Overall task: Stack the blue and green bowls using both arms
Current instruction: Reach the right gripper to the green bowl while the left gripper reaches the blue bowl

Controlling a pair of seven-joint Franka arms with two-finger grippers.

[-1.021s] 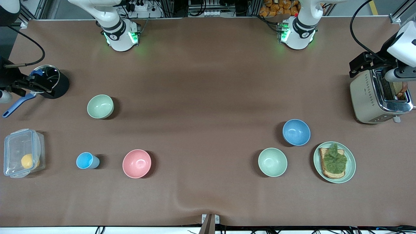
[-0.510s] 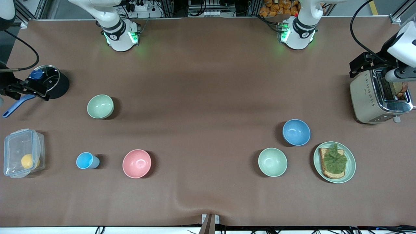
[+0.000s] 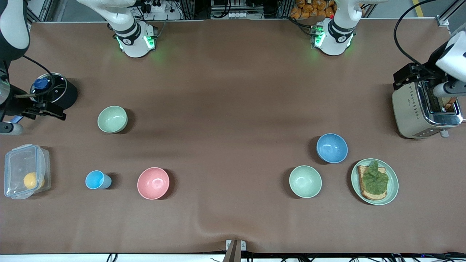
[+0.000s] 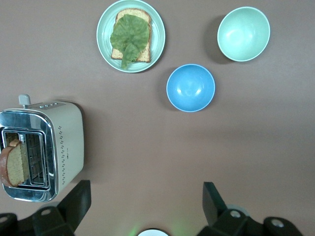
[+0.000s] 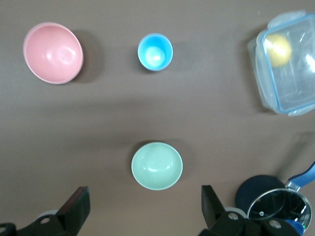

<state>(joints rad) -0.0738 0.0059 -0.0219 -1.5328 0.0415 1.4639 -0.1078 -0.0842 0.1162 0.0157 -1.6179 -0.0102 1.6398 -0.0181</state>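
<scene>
At the right arm's end, close to the edge of the table: a clear container with something yellow inside, low in the frame, and a dark pot with a glass lid higher up. Right gripper up in the air over the table just beside that pot, fingers spread wide, holding nothing.

Green bowl upright on the brown cloth, toward the right arm's end, in the middle band of the frame (free room all around it). Nearer to the front camera, a light-blue cup and a pink bowl, apart from each other.

Then a broad bare stretch of cloth across the middle of the table, with one small wrinkle at the lower edge.

Toward the left arm's end, a paler mint bowl. Blue bowl upright, a little farther from the front camera, near the mint bowl but not touching. Just beside both, with only narrow gaps, a plate with toast and a lettuce leaf.

Toaster near the table's edge at the left arm's end, one slice in its slot. Left gripper up over the table by the toaster, fingers wide apart, empty.
</scene>
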